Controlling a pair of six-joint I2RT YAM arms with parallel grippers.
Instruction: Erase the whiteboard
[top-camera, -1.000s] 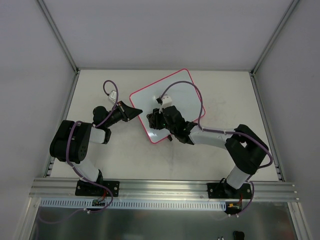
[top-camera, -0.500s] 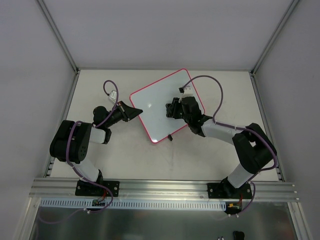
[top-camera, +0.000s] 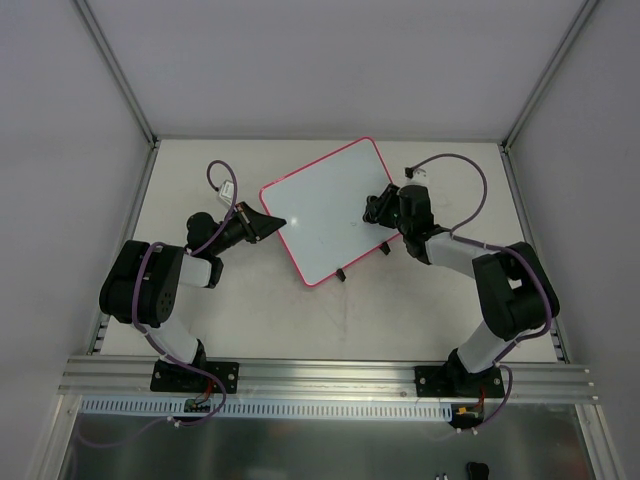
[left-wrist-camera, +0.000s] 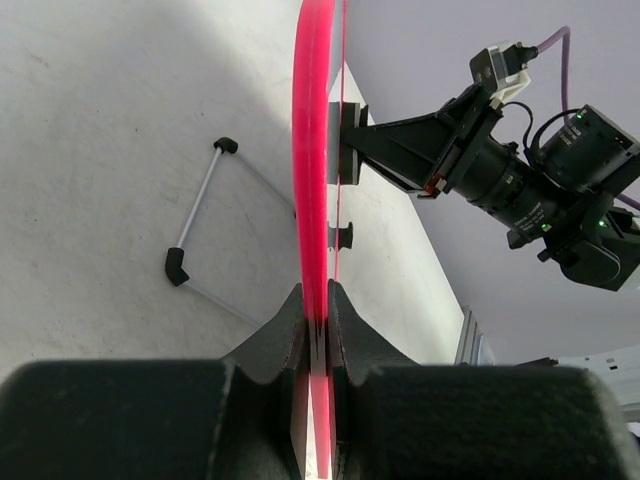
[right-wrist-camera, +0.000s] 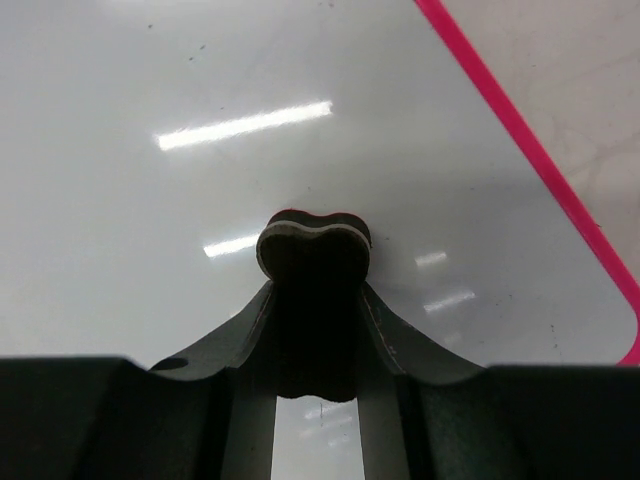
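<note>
We see the whiteboard (top-camera: 320, 215) lying askew on the far middle of the table (top-camera: 200, 310), its pink rim turned so one corner points toward the arms. Two small black clips (top-camera: 342, 275) stick out from its near edge. The left gripper (left-wrist-camera: 315, 300) is clamped on the rim at the board's left corner, one finger on each face. The right gripper (right-wrist-camera: 313, 300) sits over the board's right side, just inside the rim, its fingers squeezed on a small dark eraser (right-wrist-camera: 313, 248). In the right wrist view the eraser's tip seems to press on the glossy surface, though we cannot be sure it touches. The white surface around it looks clean apart from bright reflections.
</note>
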